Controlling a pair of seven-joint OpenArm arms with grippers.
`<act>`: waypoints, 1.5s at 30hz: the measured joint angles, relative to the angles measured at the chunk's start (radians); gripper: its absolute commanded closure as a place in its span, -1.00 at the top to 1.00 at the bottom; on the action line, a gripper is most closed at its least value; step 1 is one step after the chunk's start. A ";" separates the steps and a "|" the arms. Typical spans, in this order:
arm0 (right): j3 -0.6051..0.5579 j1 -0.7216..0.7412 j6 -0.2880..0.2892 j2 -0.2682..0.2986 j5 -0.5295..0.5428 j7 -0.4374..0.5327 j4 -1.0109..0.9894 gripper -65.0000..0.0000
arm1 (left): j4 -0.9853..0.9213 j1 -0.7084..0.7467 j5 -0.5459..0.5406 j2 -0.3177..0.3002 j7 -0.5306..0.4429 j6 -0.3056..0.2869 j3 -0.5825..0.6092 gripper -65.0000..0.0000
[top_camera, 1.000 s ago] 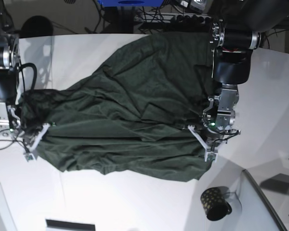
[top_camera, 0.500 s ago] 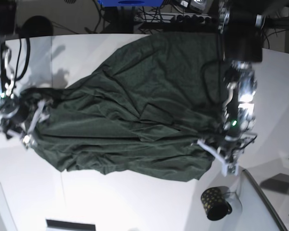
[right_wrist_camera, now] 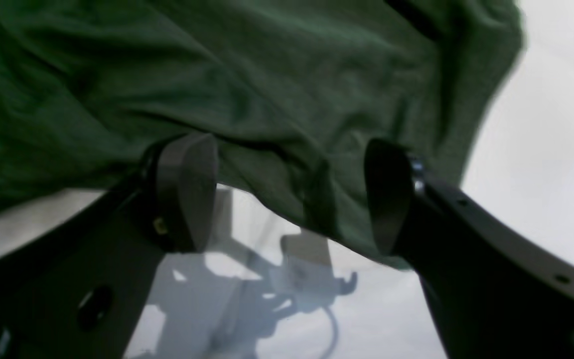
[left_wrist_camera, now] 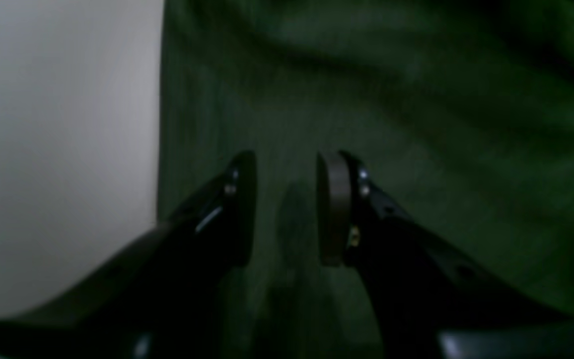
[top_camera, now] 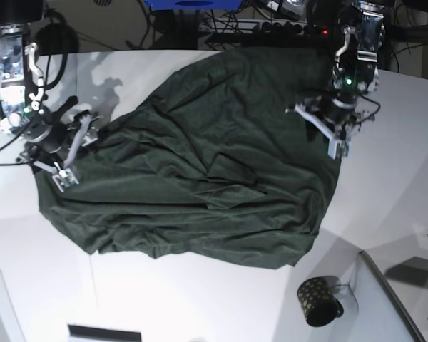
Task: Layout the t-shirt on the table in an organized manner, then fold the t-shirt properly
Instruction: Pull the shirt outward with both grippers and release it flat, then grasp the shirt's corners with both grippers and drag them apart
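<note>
The t-shirt (top_camera: pixel 200 178) lies spread but rumpled across the middle of the table (top_camera: pixel 385 178), its folds unsmoothed, so laying it out looks unfinished. The left tool (top_camera: pixel 334 132) hovers over the shirt's edge near the far side of the table, its jaws a little apart with nothing between them. The right tool (top_camera: pixel 65 149) sits at the opposite edge of the shirt, jaws wide apart and empty, probably placed to seize a hem. No brand, label or writing can be read on the shirt.
</note>
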 measured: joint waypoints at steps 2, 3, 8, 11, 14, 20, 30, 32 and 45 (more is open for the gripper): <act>-0.001 0.020 0.000 -0.016 0.005 0.003 -0.042 0.33 | -0.044 -0.002 0.000 0.000 0.000 0.003 0.000 -0.39; -0.001 0.033 0.000 -0.019 0.000 -0.003 -0.066 0.32 | -0.056 -0.004 0.001 0.000 -0.003 0.003 0.000 -0.39; 0.000 0.073 0.000 -0.022 0.001 0.006 -0.150 -0.23 | -0.074 -0.011 0.000 0.003 -0.017 0.003 0.000 -0.39; 0.001 0.078 0.000 -0.024 -0.001 0.003 -0.175 -0.65 | -0.077 -0.011 0.000 0.001 -0.016 0.003 0.000 -0.39; 0.008 0.074 0.000 -0.024 -0.002 0.003 -0.166 -1.00 | -0.077 -0.011 0.000 0.000 -0.017 0.003 0.000 -0.39; 0.009 -0.019 0.000 -0.018 -0.001 -0.011 -0.067 -1.00 | -0.078 -0.011 0.005 0.000 -0.017 0.003 0.000 -0.39; 0.082 -0.150 0.002 0.040 0.009 -0.189 0.147 -1.00 | -0.118 -0.048 0.176 0.005 -0.035 -0.001 -0.002 -0.39; 0.124 -0.169 0.001 0.041 0.006 -0.195 0.145 -1.00 | -0.123 -0.065 0.177 0.006 -0.020 0.000 -0.002 -0.39; 0.174 -0.230 0.002 0.059 0.008 -0.189 0.047 -1.00 | -0.152 -0.132 0.181 0.006 -0.008 -0.004 0.011 -0.39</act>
